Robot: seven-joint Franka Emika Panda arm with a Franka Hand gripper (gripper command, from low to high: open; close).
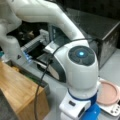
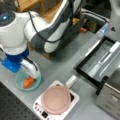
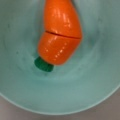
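The gripper point(image 2: 32, 75) hangs over the teal bowl point(image 2: 20, 83), where the toy carrot point(image 3: 60, 37) lies directly beneath, long axis from twelve to seven o'clock in the wrist view; the jaws are fully open.

White Franka Panda arm with blue and dark grey trim

Glossy white rounded arm shells point(image 1: 82, 72) meet at dark grey joint bands point(image 2: 41, 41); a round dark cap with a glowing blue light point(image 1: 81, 53) tops one joint, a blue collar point(image 2: 13, 60) rings the wrist, and a thin black cable point(image 1: 41, 82) trails alongside.
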